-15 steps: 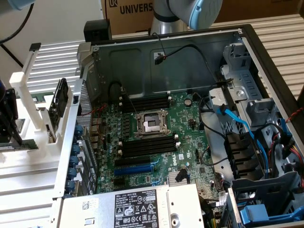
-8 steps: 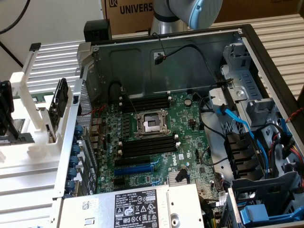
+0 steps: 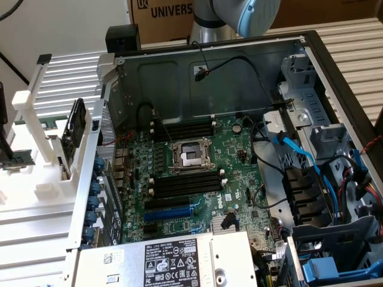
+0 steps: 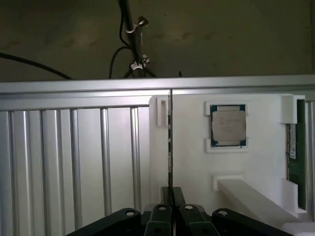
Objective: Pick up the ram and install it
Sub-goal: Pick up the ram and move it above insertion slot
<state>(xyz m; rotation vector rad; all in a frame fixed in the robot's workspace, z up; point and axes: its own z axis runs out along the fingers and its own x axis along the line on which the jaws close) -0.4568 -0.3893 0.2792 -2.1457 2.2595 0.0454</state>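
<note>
Ram point(image 4: 170, 137) stands edge-on in the white holder point(image 4: 256, 167), near the processor chip point(image 4: 228, 125) and well apart from the motherboard slots point(image 3: 185, 184). The claw point(image 4: 172, 199) appears pinched together on the stick's near edge. For a clean lift, the grip should sit centred and square. Withdrawal should run straight along the holder notch, without twist, to prevent binding.

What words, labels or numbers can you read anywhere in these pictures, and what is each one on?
"UNIVERS": on the cardboard box, the rest hidden behind the robot arm.
Power supply label: print too small to read.
Motherboard: white markings too small to read.
CPU chip: markings too blurred to read.
</note>
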